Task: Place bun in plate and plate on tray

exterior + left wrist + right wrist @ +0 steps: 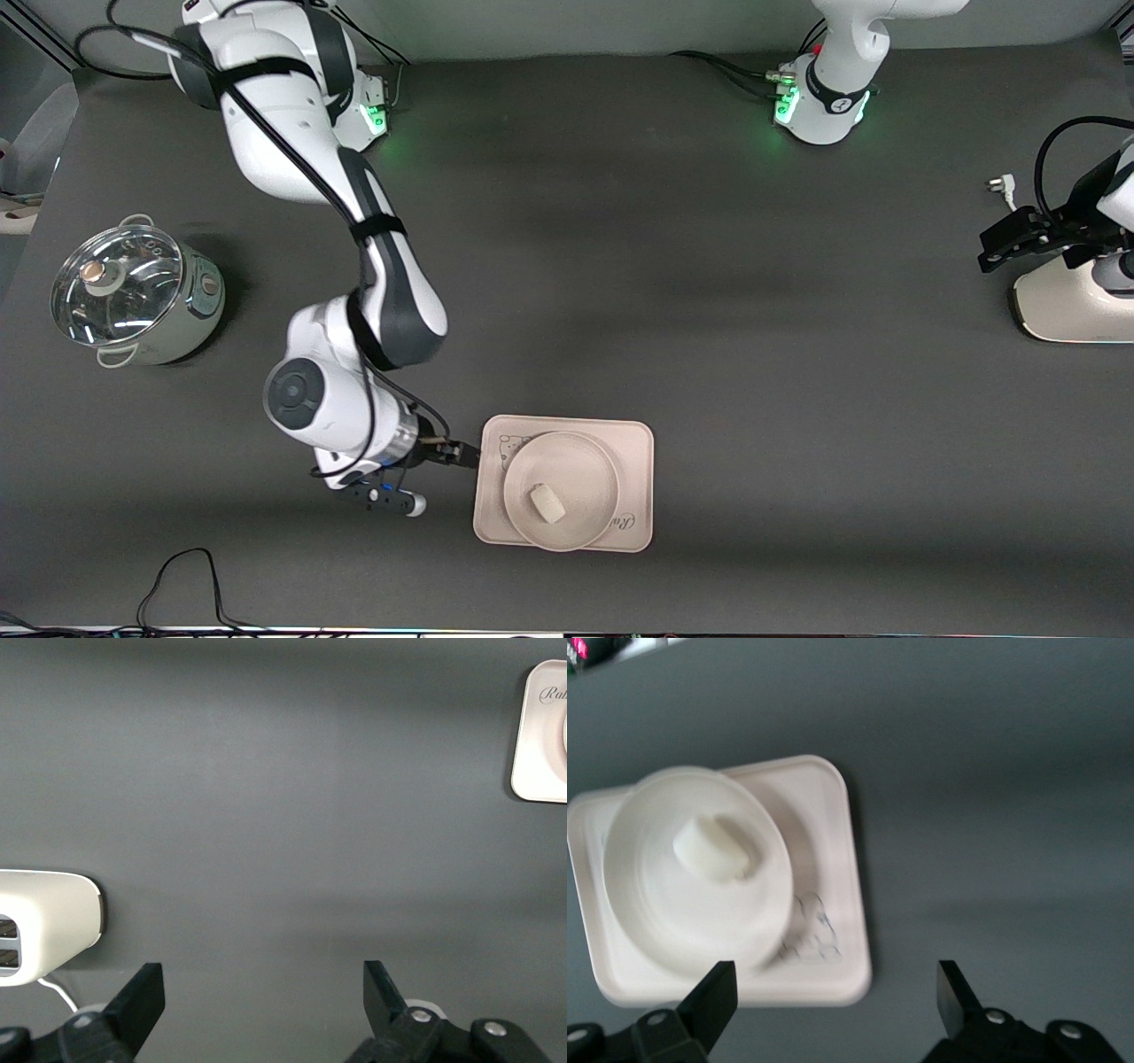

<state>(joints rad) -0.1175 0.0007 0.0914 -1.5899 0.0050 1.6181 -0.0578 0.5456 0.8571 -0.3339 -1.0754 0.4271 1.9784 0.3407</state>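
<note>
Nearest the front camera, at about 6 o'clock on the table [709,292], the tray [634,461] lies flat with the plate [589,470] on it, and the bun [547,503] sits in the plate, slightly off-centre toward the camera-side rim. Plate's rim overhangs or meets the tray's camera-side edge; can't tell which. Bear drawing [508,448] shows on the tray corner toward the right arm's end, partly covered by the plate; cursive lettering [625,523] peeks out at the camera-side corner toward the left arm's end. Bare dark mat all round the tray, widest toward 3 o'clock.

Right gripper [468,455] moves well above the table near the tray's edge at the right arm's end, apart from it; fingers spread wide, holding nothing, as the right wrist view confirms [833,1001], with tray [833,806], plate [656,912] and bun [713,849] ahead of it.

Farther back, at 9 o'clock, a pot with a glass lid [133,297] stands well apart from the tray. At 3 o'clock, by the table edge, the left gripper [1010,244] waits over a white appliance [1076,306]; fingers wide open, empty [261,997]; the tray's corner [532,735] shows far off.
</note>
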